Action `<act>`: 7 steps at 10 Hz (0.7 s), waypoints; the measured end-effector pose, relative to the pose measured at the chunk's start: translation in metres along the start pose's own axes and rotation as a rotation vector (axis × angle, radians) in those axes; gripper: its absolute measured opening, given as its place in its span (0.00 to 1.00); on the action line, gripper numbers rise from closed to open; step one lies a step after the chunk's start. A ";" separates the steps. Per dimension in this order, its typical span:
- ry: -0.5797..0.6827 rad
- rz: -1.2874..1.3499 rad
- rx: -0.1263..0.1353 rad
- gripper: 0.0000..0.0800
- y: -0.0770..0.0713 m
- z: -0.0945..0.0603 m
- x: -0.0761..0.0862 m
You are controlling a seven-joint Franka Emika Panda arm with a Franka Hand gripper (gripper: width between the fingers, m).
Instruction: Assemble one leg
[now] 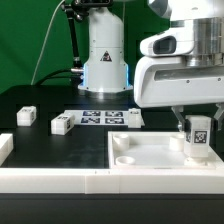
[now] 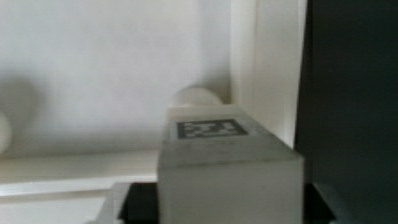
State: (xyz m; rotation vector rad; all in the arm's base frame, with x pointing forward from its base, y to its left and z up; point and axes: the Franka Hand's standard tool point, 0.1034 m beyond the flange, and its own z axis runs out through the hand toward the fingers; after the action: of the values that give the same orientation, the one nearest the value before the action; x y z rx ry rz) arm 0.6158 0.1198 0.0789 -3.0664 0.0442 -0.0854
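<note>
- The arm's white two-finger gripper (image 1: 197, 122) was pinching the small white oblong leg (image 1: 198, 140) with a black-and-white square tag on its face; the fingers were pressed against its two sides and the leg was held upright
- The leg stood in the socket at the near corner, on the exterior view's right, of the large white square panel (image 1: 150, 170) with round corner sockets, which lay flat on the black table (image 1: 40, 100)
- In the wrist view the leg (image 2: 222, 165) filled the middle of the picture, with the gripper (image 2: 222, 208) clamped at its near end and the white panel (image 2: 89, 60) behind it
- A rounded white shape showed just past the leg's far end; it could not be told whether that was the corner socket or the leg's own tip
- Neither view showed whether the leg's lower end was already tight in the socket or still loose
- Three more loose white tagged blocks lay on the table, well apart from the panel's right corner: one block (image 1: 25, 117) at the exterior view's left, a second block (image 1: 60, 125) near it, and a third block (image 1: 133, 117) just beside the flat white marker board (image 1: 100, 119)
- As a judgement, the picking up and carrying looked done and the leg seemed lined up with its corner
- What seemed left was to screw it tight in the socket and let go
</note>
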 end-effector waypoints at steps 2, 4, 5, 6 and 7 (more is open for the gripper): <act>-0.004 0.038 0.000 0.37 0.001 0.000 0.000; -0.013 0.274 0.022 0.37 0.003 0.000 0.001; -0.015 0.393 0.030 0.37 0.004 0.000 0.002; -0.018 0.497 0.037 0.37 0.003 0.001 0.001; -0.024 0.673 0.039 0.37 0.002 0.001 0.000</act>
State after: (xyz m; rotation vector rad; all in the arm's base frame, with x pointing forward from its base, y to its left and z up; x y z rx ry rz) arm 0.6156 0.1177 0.0773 -2.8319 1.0339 -0.0074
